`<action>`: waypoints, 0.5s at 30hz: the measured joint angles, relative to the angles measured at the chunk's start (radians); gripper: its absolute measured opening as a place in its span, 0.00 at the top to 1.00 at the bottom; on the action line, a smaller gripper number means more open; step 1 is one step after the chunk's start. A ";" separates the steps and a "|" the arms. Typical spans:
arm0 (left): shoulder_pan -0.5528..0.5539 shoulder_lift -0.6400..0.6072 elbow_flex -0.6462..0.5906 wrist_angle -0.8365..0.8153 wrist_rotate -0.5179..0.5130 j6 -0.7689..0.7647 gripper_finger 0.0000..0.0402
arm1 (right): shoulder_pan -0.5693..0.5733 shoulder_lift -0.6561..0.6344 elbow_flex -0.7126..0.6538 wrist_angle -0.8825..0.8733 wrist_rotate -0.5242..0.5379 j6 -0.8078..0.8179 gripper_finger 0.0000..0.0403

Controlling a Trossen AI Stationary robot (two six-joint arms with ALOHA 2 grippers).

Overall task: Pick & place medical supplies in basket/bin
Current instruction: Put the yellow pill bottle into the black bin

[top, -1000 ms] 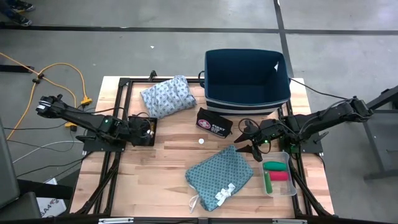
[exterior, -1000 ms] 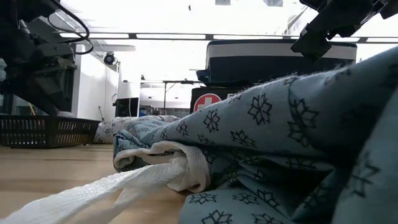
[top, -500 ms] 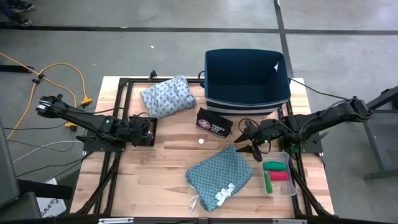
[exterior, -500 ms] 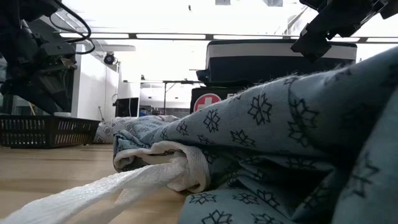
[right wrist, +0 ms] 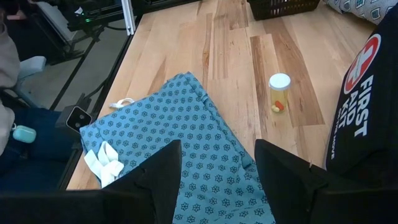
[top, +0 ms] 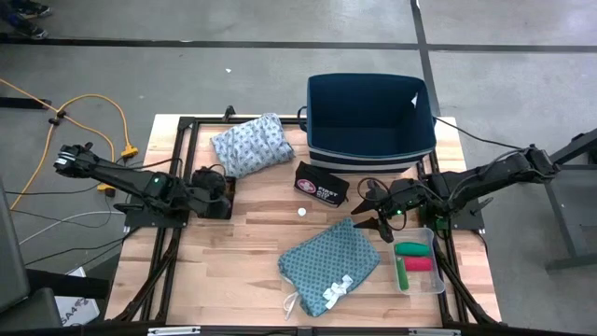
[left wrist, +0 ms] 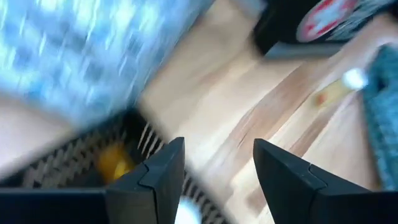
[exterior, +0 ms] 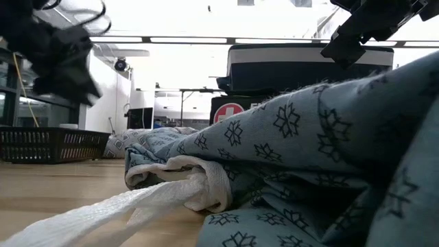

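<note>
A teal patterned cloth (top: 328, 263) with white ties (top: 336, 291) lies flat on the table's near middle. It fills the low view (exterior: 309, 151). A pale blue-grey folded cloth (top: 250, 145) lies at the far left. Green and red rolls (top: 414, 258) lie in a clear tray (top: 435, 280) at the right. My right gripper (top: 375, 215) is open above the teal cloth's far right corner (right wrist: 186, 81) and touches nothing. My left gripper (top: 216, 185) is open over a small black mesh basket (left wrist: 74, 168) at the left edge. Its wrist view is blurred.
A navy bin (top: 370, 121) stands at the far right. A black first-aid pouch (top: 320, 184) lies in front of it. A small white-capped pill bottle (right wrist: 280, 92) stands on the bare wood mid-table. A yellow-orange thing (left wrist: 115, 160) sits in the black basket.
My left gripper has gone up over the black basket, and it is moving fast enough that its wrist view blurs. My right gripper and the cloths have kept still.
</note>
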 joint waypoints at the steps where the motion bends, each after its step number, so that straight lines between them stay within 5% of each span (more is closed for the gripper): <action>1: 0.000 0.002 0.000 0.053 -0.021 0.075 0.54 | 0.000 0.000 0.000 0.000 0.000 0.000 0.52; 7: 0.000 0.062 0.000 0.347 -0.039 0.448 0.54 | 0.000 0.000 0.000 0.000 0.000 0.000 0.52; 15: 0.000 0.125 0.001 0.424 -0.038 0.499 0.54 | 0.000 0.000 0.000 0.000 0.000 0.000 0.52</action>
